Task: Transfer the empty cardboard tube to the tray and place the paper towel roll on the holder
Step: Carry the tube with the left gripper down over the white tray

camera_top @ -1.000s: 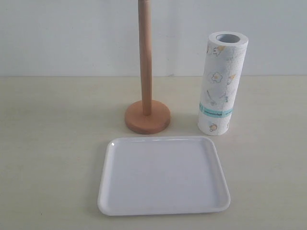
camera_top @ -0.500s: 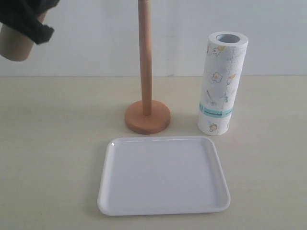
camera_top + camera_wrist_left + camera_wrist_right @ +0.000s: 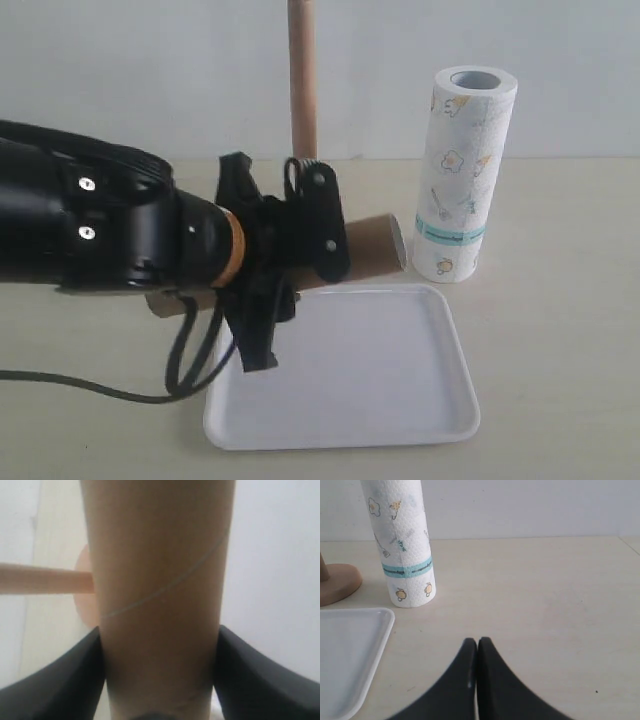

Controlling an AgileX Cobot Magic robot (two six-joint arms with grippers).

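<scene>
My left gripper [image 3: 290, 265] is shut on the empty cardboard tube [image 3: 375, 248], holding it nearly level and lengthwise over the back left part of the white tray [image 3: 410, 385]. In the left wrist view the brown tube [image 3: 160, 570] fills the gap between the black fingers [image 3: 70, 680]. The holder's wooden post [image 3: 302, 80] rises behind the arm, which hides the round base there. The paper towel roll [image 3: 462, 175] stands upright on the table to the right of the holder. My right gripper [image 3: 477, 642] is shut on nothing, low over bare table, to the right of the roll [image 3: 402, 540].
The left arm's black body [image 3: 90, 225] and its cable [image 3: 100, 388] cover the table's left side. The holder's disc base [image 3: 337, 582] and a tray corner [image 3: 350, 645] show in the right wrist view. A pale wall closes off the back.
The left arm has come down from the upper left with the tube, turning it level over the tray's back edge and hiding the holder's base. The roll, the holder and the tray have not moved.
</scene>
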